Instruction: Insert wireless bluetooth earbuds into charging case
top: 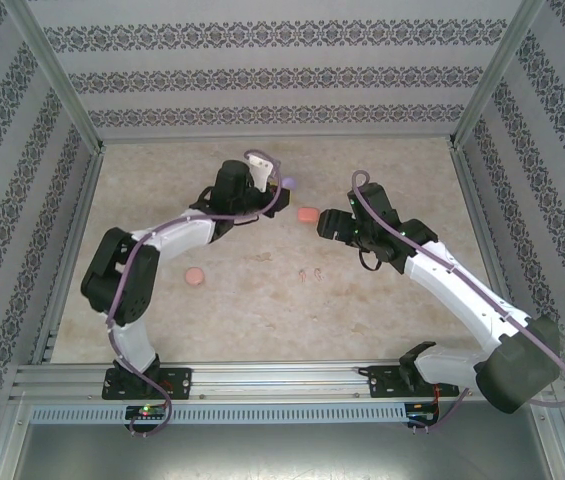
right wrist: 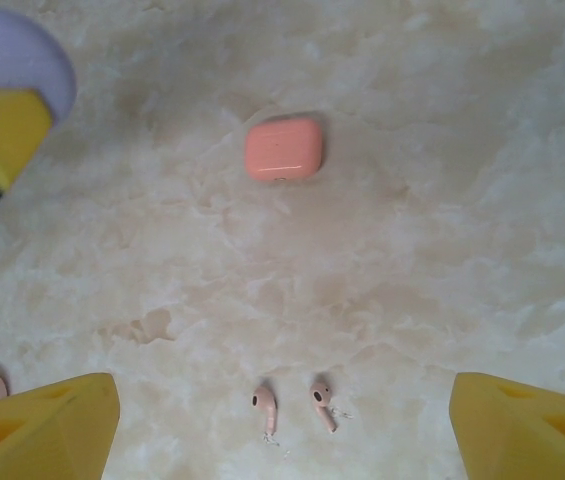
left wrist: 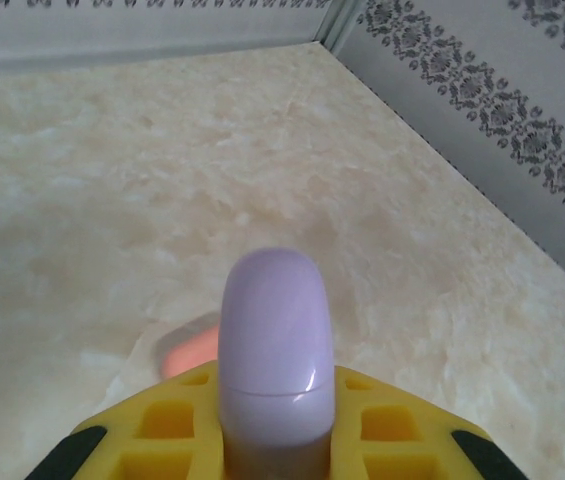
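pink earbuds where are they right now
In the top view the pink earbuds lie side by side on the table, near its middle, just on the near-edge side of the orange-pink case.

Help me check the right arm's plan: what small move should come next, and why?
Probably lower the right gripper onto one pinkish earbud and close: its jaws stand open and empty, the two earbuds lie loose on the table below it, and the left gripper is shut on the purple case.
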Robot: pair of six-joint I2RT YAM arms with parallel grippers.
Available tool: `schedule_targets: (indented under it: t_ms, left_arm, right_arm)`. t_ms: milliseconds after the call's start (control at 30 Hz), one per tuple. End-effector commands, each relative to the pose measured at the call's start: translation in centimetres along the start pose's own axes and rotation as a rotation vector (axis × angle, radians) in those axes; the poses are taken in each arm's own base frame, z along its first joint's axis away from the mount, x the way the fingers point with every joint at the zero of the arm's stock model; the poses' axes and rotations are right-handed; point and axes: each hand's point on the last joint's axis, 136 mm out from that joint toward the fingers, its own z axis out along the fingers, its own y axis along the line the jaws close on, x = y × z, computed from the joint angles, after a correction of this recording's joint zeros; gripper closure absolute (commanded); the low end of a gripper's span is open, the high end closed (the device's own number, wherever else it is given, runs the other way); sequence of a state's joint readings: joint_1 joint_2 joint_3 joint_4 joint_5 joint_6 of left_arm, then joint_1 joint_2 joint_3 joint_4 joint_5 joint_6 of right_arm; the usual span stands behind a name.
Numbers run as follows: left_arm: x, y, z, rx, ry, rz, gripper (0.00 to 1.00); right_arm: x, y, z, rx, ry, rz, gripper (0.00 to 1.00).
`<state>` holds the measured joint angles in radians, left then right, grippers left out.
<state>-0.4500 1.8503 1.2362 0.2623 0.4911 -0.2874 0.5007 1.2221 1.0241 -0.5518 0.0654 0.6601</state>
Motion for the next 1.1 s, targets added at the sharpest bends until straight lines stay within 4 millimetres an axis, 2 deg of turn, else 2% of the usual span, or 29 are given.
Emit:
schedule_targets:
  t_ms: [0, 200, 500, 767, 833, 1067]
  left_arm:
    - [2.9, 1.6, 1.1, 0.039, 0.136, -0.236, 1.0]
    - [4.4, 4.2, 3.0, 0.065, 0.168, -0.445, 1.0]
    - [7.9, 6.0, 4.3, 0.01, 0.273, -0.57, 0.99]
    - [10.1, 7.5, 4.4, -0.079, 0.336, -0.605, 0.88]
    - [10.5, 7.8, 4.5, -0.096, 0.35, -0.61, 0.81]
    - [11.5, 8.6, 4.1, -0.157, 0.395, -0.592, 0.69]
  right_arm:
    - [-0.7, -0.8, -0.3, 0.018, -0.048, 0.031, 0.14]
    - [-0.7, -1.0, -0.3, 0.021, -0.048, 0.036, 0.14]
    - [-0.8, -0.9, 0.0, 0.018, -0.047, 0.04, 0.15]
    - [-0.9, -0.9, -0.1, 0.015, -0.048, 0.041, 0.15]
    - [-0.9, -0.8, -0.1, 0.015, -0.05, 0.041, 0.15]
    - [-1.3, -0.7, -0.5, 0.012, -0.06, 0.035, 0.14]
